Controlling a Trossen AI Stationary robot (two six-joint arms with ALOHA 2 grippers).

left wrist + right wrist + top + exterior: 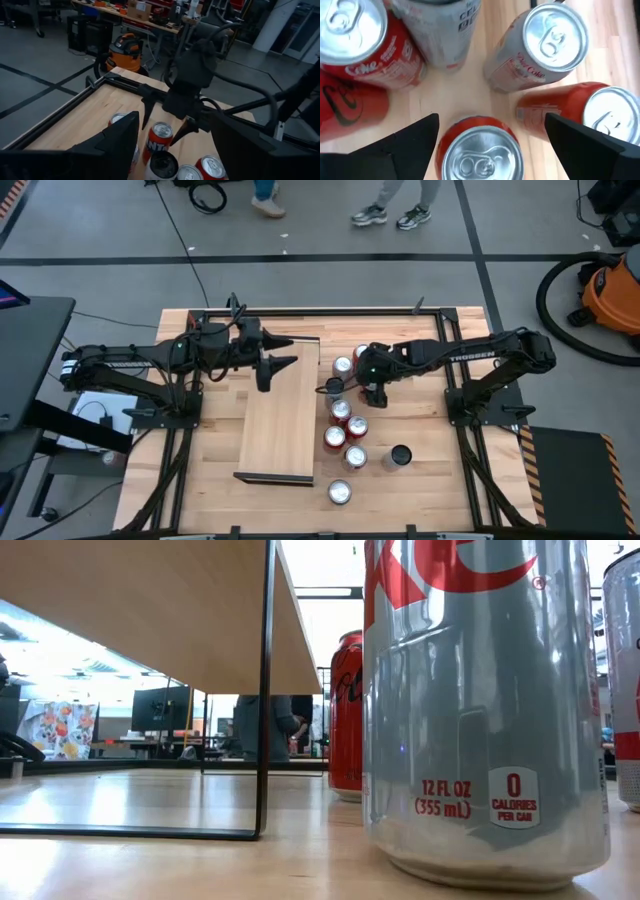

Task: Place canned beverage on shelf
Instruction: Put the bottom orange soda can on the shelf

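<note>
Hovering wide-open, right gripper straddles a half-cropped red can; left gripper parted, empty.

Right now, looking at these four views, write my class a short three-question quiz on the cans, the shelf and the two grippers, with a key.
1. True or false: a can already stands on the shelf.
2. Which gripper hangs above the cluster of cans? A) left B) right
3. Fill in: in the right wrist view, the right gripper has its jaws ____ on either side of a red can.

Key: 1 false; the board's top is bare. 2 B; the left gripper hangs over the shelf's far end. 3 open.
</note>
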